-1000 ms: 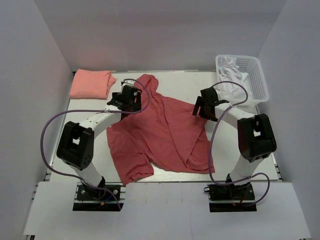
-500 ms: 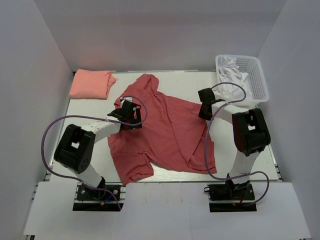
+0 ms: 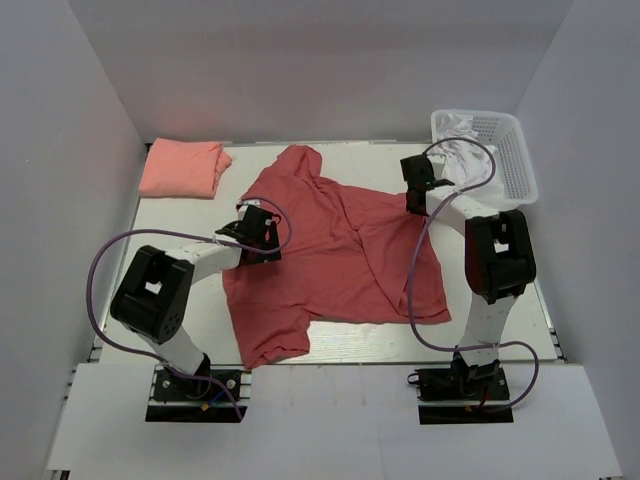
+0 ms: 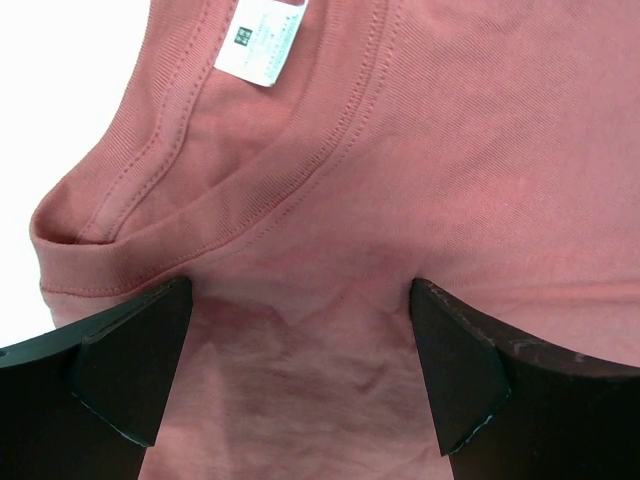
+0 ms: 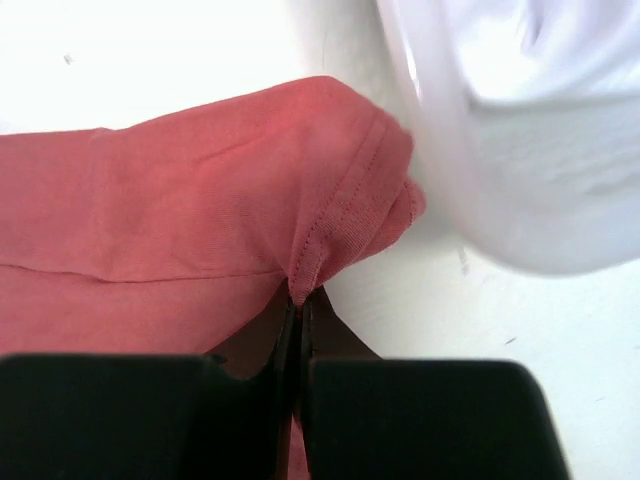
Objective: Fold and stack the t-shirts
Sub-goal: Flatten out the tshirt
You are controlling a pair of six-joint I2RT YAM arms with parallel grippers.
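The brick-red t-shirt [image 3: 335,255] lies spread across the middle of the table, collar toward the left. Its collar and white label [image 4: 262,45] fill the left wrist view. My left gripper [image 3: 256,232] [image 4: 300,372] stands open just over the cloth below the collar, with its fingers [image 4: 135,365] on either side of a patch of fabric. My right gripper [image 3: 416,198] [image 5: 303,300] is shut on the bottom hem of the red t-shirt, beside the basket. The salmon-pink t-shirt [image 3: 182,167] lies folded at the far left corner.
A white plastic basket [image 3: 512,165] with white cloth [image 3: 462,135] in it stands at the far right, and its wall [image 5: 470,170] is close to my right gripper. White walls enclose the table on three sides.
My right gripper has shut on the bottom hem and moved toward the far right, pulling the red t-shirt flatter. My left gripper has moved down onto the shirt by the collar, still open.
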